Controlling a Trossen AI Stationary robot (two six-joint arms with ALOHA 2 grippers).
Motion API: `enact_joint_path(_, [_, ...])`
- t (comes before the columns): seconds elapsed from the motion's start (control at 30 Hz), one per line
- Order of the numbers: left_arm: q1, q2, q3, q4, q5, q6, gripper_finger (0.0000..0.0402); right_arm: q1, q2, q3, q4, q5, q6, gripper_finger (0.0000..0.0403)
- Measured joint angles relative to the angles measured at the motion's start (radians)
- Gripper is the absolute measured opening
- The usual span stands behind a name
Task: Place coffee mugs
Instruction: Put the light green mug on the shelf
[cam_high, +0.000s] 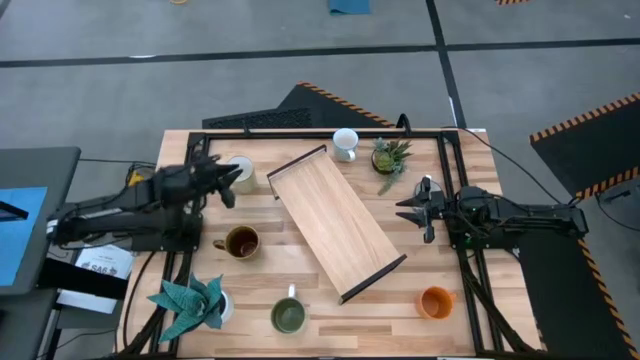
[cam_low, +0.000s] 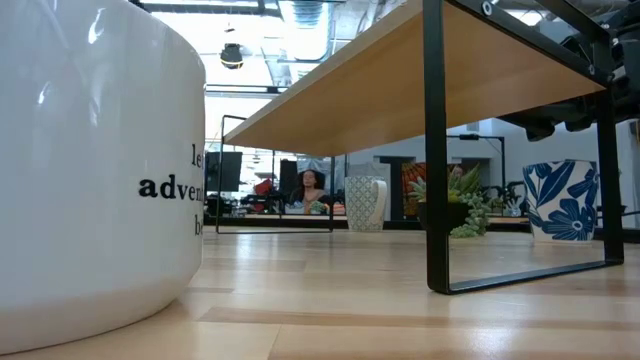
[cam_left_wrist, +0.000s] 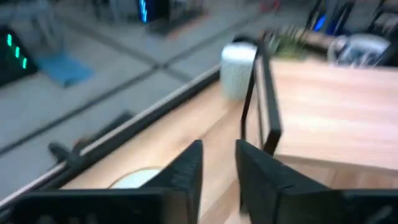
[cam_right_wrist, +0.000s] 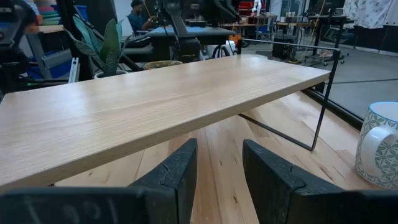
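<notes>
low view is mostly eaten by a huge white mug (cam_low: 90, 170), cut off top and left, lettering only partly readable. Left wrist view is smeared; the cream mug (cam_left_wrist: 134, 180) just peeks past the left gripper (cam_left_wrist: 217, 168). Patterned mug (cam_right_wrist: 379, 146) clipped at the frame edge

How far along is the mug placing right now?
Nothing looks placed: the raised wooden shelf is bare. Neither claw holds anything; the open left claw hovers by the cream ceramic mug, the open right claw waits beside the shelf. The mugs in view remain on the table.
</notes>
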Motion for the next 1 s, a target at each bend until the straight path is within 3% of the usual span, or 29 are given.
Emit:
enact_joint_path(0.17, [0.094, 0.241, 0.206, -0.214, 0.103, -0.007, 0.0151, 0.000, 0.000, 0.000, 0.000, 0.000, 0.000, 0.0155])
enact_joint_path(0.33, [0.145, 0.406, 0.343, -0.402, 0.175, -0.022, 0.0190, 0.000, 0.000, 0.000, 0.000, 0.000, 0.000, 0.0155])
enact_joint_path(0.53, [0.186, 0.506, 0.360, -0.488, 0.239, -0.054, 0.0201, 0.000, 0.000, 0.000, 0.000, 0.000, 0.000, 0.0155])
enact_joint_path(1.0, [0.242, 0.675, 0.360, -0.502, 0.231, 0.025, 0.0201, 0.000, 0.000, 0.000, 0.000, 0.000, 0.000, 0.0155])
